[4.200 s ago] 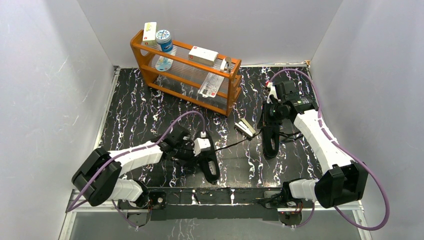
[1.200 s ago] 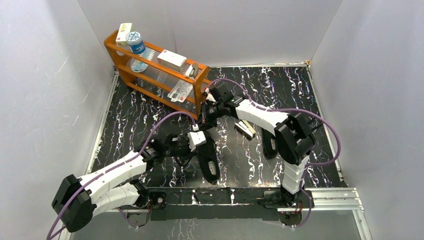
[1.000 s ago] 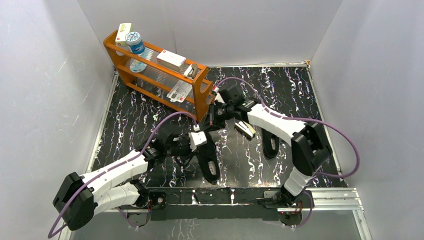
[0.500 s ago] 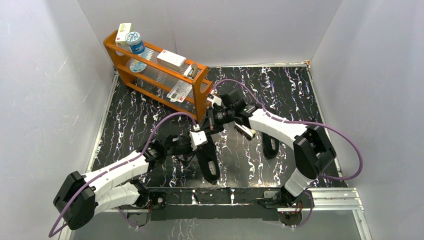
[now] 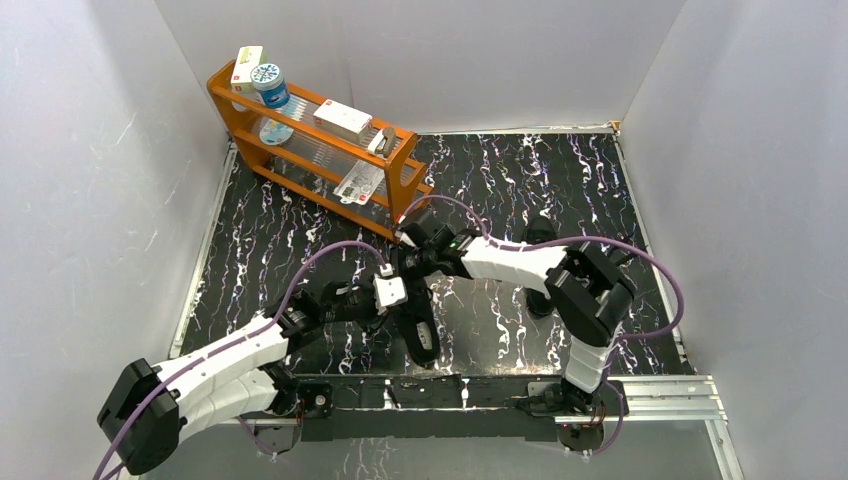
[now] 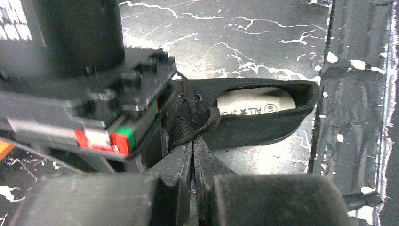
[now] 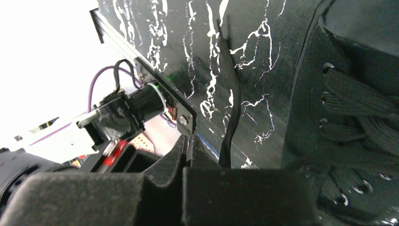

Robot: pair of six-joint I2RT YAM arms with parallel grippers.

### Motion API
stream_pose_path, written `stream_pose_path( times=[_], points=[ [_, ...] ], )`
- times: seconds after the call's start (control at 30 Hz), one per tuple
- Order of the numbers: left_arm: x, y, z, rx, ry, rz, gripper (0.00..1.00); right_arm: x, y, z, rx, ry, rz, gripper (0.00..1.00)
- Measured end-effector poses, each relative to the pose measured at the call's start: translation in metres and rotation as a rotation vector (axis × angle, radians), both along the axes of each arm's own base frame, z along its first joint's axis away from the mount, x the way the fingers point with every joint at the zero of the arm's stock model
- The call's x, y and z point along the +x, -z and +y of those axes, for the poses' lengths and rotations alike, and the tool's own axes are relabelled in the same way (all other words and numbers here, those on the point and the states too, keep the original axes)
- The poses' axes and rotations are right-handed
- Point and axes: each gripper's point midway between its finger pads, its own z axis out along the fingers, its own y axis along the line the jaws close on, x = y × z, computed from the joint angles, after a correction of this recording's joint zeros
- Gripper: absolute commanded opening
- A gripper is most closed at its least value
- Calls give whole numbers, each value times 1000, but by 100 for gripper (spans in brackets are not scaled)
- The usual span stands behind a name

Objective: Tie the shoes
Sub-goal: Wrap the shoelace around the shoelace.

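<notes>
Right tool [image 5: 410,262], pressed together, has swung in to the near all-black lace-up canvas sneaker [image 5: 422,335] on the marbled black desk [image 5: 560,190]; left tool [image 6: 193,142] pinches its thin black lace [image 6: 186,133]; knotting seemingly under way; next, crossing the strands.

We count two arms, the left arm [image 5: 230,350] and the right arm [image 5: 510,260]. Each has one end effector: the left end effector [image 6: 193,143] and the right end effector [image 7: 187,140]. There are two purple cables [image 5: 335,250], one per arm. There are two black shoes, a near shoe [image 5: 422,335] and a far shoe [image 5: 538,302] partly behind the right arm. We can tell apart two runs of lace [image 6: 188,132], one in each wrist view. There is one counter [image 5: 560,180] and one orange rack [image 5: 405,190]. The rack carries two white boxes [image 5: 343,120] and one round tub [image 5: 268,80]. Its lower packets we cannot count.
</notes>
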Motion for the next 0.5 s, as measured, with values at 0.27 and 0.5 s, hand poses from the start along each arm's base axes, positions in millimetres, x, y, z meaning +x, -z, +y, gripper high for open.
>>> stream_pose_path(
  times=[0.27, 0.5],
  points=[
    [-9, -4, -4, -25, 51, 0, 0, 8, 10, 18, -37, 56, 6, 0],
    [-16, -10, -2, -43, 64, -2, 0, 29, 1, 19, -40, 110, -61, 0]
  ],
)
